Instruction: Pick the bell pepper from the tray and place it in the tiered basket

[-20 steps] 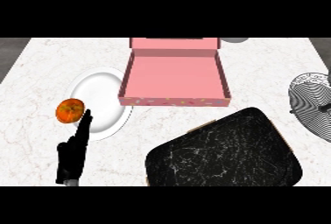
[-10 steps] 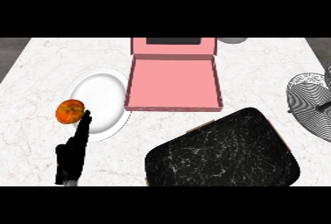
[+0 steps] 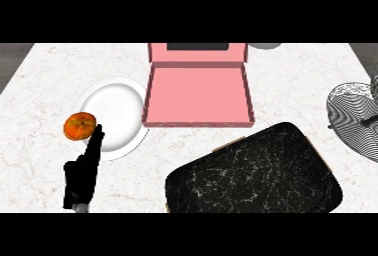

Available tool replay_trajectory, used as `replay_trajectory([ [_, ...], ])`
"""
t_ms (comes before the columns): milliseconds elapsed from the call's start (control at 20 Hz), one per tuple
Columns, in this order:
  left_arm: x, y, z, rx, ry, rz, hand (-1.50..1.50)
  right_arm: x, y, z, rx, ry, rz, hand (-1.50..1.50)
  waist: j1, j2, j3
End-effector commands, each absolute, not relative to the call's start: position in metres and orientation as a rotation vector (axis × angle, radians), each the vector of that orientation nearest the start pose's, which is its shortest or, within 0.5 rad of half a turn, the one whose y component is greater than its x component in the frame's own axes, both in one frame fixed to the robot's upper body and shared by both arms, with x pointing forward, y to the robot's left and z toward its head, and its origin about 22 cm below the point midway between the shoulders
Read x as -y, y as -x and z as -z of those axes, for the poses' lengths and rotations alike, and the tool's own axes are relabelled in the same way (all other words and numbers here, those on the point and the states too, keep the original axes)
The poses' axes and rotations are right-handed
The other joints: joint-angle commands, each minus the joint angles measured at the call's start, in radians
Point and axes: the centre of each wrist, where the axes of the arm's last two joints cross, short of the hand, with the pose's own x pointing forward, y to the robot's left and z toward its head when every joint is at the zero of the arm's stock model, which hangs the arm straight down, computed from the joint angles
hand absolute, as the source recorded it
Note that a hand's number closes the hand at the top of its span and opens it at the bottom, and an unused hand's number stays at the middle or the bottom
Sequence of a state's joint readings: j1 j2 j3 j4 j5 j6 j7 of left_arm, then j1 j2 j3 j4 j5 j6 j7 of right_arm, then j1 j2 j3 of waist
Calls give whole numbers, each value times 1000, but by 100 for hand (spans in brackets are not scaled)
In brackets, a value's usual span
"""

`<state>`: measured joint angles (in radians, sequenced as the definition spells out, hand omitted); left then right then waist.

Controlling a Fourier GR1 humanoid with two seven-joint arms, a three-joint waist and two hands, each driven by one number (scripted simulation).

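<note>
Reaching well means curling the left hand [image 3: 83,172], fingers straight and holding nothing, around the pepper [image 3: 80,126].

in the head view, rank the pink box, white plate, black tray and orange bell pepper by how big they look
1. black tray, though it lies nearest the camera, which may flatter it
2. pink box, not far behind
3. white plate
4. bell pepper, clearly smallest
</note>
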<state>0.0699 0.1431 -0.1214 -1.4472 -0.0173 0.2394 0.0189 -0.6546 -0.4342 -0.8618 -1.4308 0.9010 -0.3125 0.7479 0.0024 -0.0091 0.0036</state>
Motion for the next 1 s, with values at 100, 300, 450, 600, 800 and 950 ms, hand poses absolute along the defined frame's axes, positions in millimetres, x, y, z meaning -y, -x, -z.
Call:
replay_trajectory([
  [100,-255,-212,50,1307,-276,27,0,449,-251,-244,1092,1553,1041,-150,-14,6,-4],
  [300,-242,-211,51,1289,-268,-3,0,434,-204,-263,1005,1632,1175,-150,-34,-1,-6],
  [450,-264,-199,61,1276,-274,-9,0,426,-156,-267,980,1634,1203,-150,-47,-4,-6],
  [600,-263,-203,57,1265,-311,-16,0,412,-110,-267,981,1638,1203,-150,-67,-7,-5],
  [800,-263,-196,56,1261,-323,-57,0,386,-59,-257,988,1638,1193,-150,-89,-15,-4],
  [950,-273,-189,55,1260,-327,-72,0,372,-36,-260,987,1623,1118,-150,-119,-27,-5],
])
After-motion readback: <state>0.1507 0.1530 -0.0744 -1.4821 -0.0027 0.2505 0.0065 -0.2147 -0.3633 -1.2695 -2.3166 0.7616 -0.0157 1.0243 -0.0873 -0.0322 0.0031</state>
